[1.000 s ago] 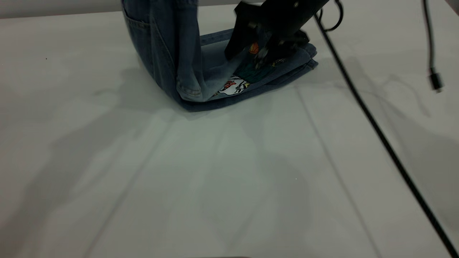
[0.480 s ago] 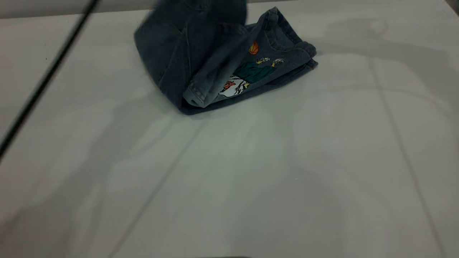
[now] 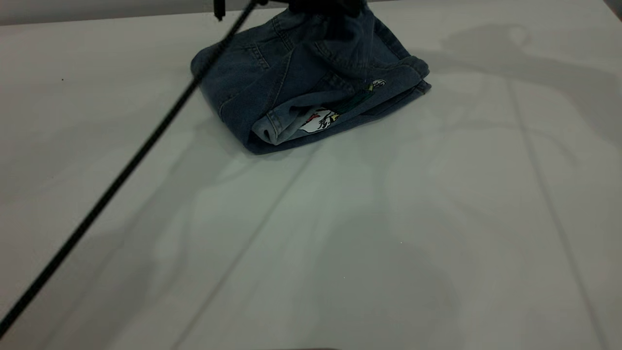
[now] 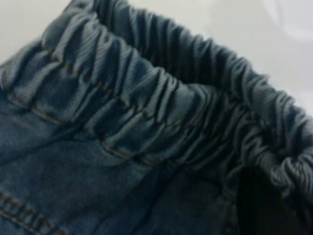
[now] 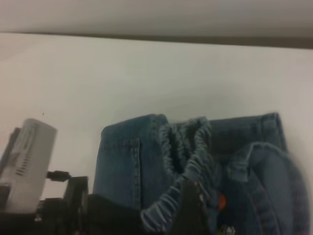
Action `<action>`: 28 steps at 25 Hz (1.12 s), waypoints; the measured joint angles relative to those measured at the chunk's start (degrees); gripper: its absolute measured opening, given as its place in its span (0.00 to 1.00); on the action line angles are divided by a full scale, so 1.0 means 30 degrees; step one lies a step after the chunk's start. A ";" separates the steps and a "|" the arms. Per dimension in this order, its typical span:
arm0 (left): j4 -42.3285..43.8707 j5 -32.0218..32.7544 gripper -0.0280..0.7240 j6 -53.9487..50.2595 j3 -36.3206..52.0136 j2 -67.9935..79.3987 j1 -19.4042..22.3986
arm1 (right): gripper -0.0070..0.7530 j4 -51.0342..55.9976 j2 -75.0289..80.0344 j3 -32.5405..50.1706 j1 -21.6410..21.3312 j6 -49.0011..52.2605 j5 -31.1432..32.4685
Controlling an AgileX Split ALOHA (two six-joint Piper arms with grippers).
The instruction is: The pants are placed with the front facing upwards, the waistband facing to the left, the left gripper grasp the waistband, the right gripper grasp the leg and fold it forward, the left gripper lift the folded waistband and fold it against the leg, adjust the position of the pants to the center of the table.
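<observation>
The risk I see is in the release. The small blue denim pants (image 3: 291, 92) lie folded on the plain pale grey tabletop (image 3: 340, 243), at its far side and not yet in the centre. The upper layer is not flat: it rises toward the gathered, darker blue elastic waistband (image 4: 146, 93). If this band is let go while it is raised, I think the elastic may spring back and open the fold. If it is put down too short, the leg hem and the cartoon print (image 3: 318, 120) will remain showing at the near edge. The thin black cable (image 3: 121, 170) crosses diagonally above the tabletop and passes close to the left corner of the pants. It might catch the denim and pull the bundle when the arm goes away.

The black blocky left gripper (image 3: 323, 6) is at the far top of the exterior view, directly over the pants and pointing down. In the right wrist view its fingers appear closed on the waistband, which is pinched upward. The right gripper cannot be seen in any view.
</observation>
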 joint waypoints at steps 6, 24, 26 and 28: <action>0.0343 0.2250 0.65 0.0436 -0.0538 -0.0368 0.0000 | 0.66 -0.0171 -0.0019 0.0000 0.0000 -0.0057 0.1256; 0.5929 0.6006 0.81 -0.2879 -0.0619 -1.1285 0.3715 | 0.66 -0.6660 -0.0019 0.0000 0.5906 0.3968 -0.0300; 0.6035 0.6539 0.81 -0.3297 -0.0619 -1.1908 0.3737 | 0.66 -0.9106 0.0069 0.0000 0.7345 0.5517 -0.1168; 0.6031 0.7159 0.81 -0.3499 -0.0619 -1.2186 0.3737 | 0.65 -1.1728 0.0415 0.0000 0.8543 0.6788 -0.1827</action>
